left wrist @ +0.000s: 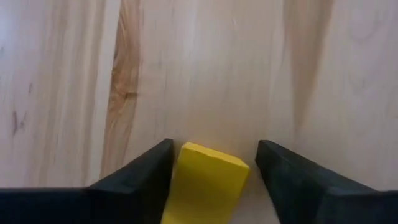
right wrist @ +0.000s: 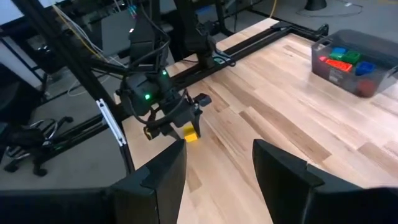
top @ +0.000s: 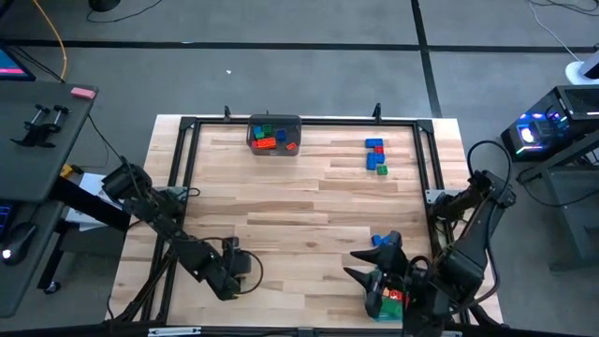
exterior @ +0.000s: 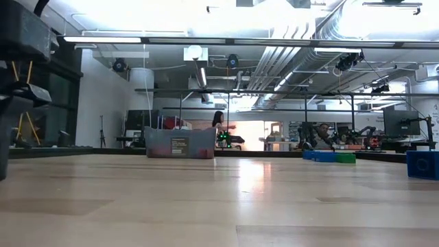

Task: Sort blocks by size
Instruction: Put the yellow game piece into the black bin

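We are seeing the left gripper (left wrist: 211, 180) sitting low at the table's (top: 309, 215) near-left, fingers spread around a yellow block (left wrist: 205, 183), with a gap showing on one side. The right gripper (right wrist: 217, 171) is waiting at the near-right, fingers apart and empty. Other blocks are lying in the grey bin (top: 274, 135) at the far edge and in a row (top: 376, 155) at far right.

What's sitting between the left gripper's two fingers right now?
A yellow block lies on the table between the left gripper's open fingers, shown in the left wrist view.
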You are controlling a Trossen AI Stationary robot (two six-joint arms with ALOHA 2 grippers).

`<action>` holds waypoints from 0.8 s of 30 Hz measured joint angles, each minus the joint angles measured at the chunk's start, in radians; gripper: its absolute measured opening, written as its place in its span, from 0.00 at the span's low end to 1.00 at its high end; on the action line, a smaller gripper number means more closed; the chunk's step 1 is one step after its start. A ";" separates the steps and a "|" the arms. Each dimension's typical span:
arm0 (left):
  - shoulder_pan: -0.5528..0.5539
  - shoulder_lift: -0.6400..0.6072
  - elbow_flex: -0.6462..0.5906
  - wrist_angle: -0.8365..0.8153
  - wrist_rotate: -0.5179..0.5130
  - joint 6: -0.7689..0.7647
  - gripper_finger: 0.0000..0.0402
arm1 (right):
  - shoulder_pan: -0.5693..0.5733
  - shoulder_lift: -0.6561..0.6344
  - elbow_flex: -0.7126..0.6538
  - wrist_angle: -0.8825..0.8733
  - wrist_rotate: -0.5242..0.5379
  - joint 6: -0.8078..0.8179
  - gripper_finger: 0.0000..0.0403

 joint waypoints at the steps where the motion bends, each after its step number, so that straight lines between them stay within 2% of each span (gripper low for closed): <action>1: 0.002 -0.003 0.009 -0.006 0.011 0.005 0.48 | 0.003 0.000 0.000 0.004 0.001 -0.015 0.45; 4: 0.010 -0.005 0.049 -0.033 0.024 -0.002 0.26 | 0.009 0.000 0.000 0.010 0.014 -0.046 0.45; 5: 0.016 -0.001 0.068 -0.033 0.026 -0.003 0.23 | 0.011 0.000 0.000 0.010 0.023 -0.059 0.45; 9: 0.062 -0.007 0.158 0.076 -0.013 0.061 0.23 | 0.019 0.000 0.000 0.009 0.065 -0.096 0.45; 13: 0.147 -0.003 0.249 0.139 -0.078 0.247 0.23 | 0.021 0.000 0.000 0.007 0.157 -0.133 0.45; 19: 0.344 -0.004 0.380 0.157 -0.169 0.527 0.23 | -0.023 -0.002 0.000 0.003 0.362 -0.149 0.45; 21: 0.420 -0.015 0.405 0.155 -0.188 0.584 0.23 | -0.056 -0.002 0.000 0.003 0.395 -0.147 0.45; 24: 0.541 -0.054 0.415 0.173 -0.196 0.648 0.23 | -0.121 -0.003 0.000 -0.002 0.390 -0.109 0.45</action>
